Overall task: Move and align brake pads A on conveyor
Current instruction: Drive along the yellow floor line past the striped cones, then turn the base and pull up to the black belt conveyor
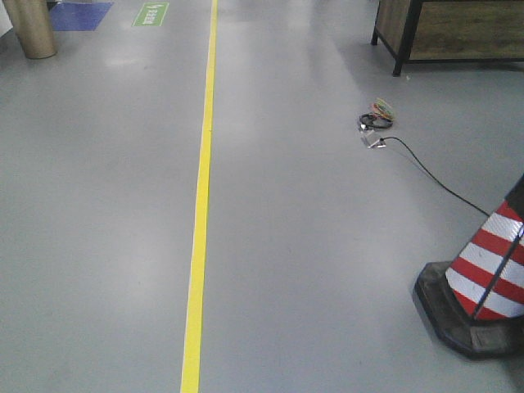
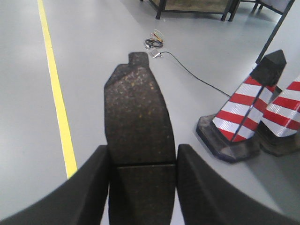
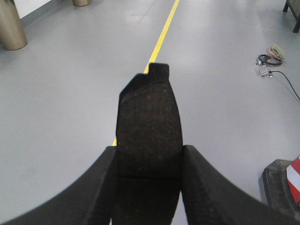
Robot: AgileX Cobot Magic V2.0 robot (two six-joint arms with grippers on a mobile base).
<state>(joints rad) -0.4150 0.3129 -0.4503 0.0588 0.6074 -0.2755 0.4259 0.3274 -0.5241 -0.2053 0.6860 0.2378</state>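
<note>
Left gripper (image 2: 143, 180) clamps a brake pad (image 2: 138, 136) between both fingers, pad end projecting forward over grey floor (image 2: 93, 28). Right gripper (image 3: 149, 180) likewise grips a second brake pad (image 3: 149, 126) edgewise. Striped cones (image 2: 239, 117) stand right; conveyor not visible.

Both my grippers are clamped down right now. My left gripper (image 2: 143, 187) has its two black fingers (image 2: 89, 192) squeezed against the long edges of a brake pad (image 2: 138, 117) that sticks straight out ahead. Same deal with my right gripper (image 3: 149, 187), fingers (image 3: 206, 187) pinching another brake pad (image 3: 149, 122), held out level above the floor.
</note>
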